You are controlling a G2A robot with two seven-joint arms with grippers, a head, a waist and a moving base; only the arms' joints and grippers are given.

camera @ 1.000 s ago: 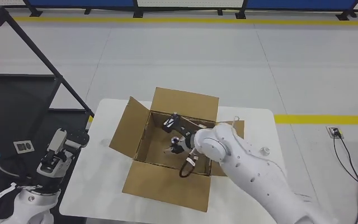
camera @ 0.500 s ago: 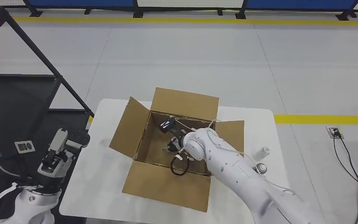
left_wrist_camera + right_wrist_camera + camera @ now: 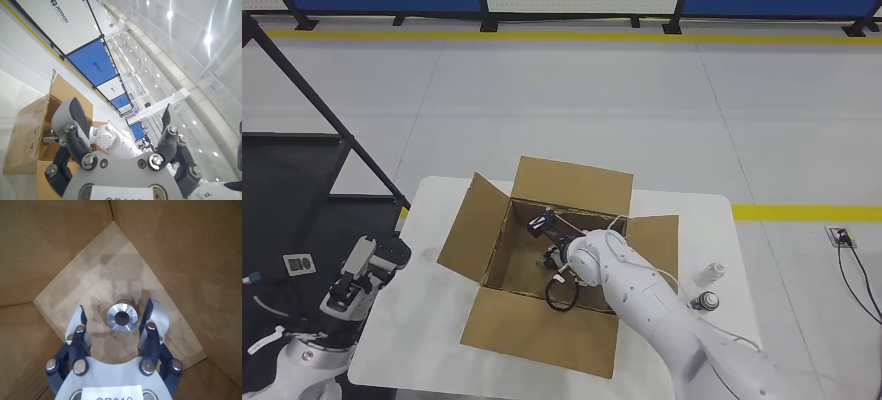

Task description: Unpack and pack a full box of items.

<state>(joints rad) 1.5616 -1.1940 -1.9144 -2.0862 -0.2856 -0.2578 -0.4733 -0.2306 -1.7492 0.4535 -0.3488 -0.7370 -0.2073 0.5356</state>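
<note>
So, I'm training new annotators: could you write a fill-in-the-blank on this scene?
The right gripper is inside the box, jaws ____.
Between the jaws stands a shiny ____ cylinder.
The left gripper holds ____.
Missing: open; metal; nothing.

One open cardboard box (image 3: pixel 542 338) sits on the bench (image 3: pixel 432 320), with two small bottles (image 3: pixel 708 271) beside it and one metal-topped cylinder (image 3: pixel 122 319) inside.
</note>
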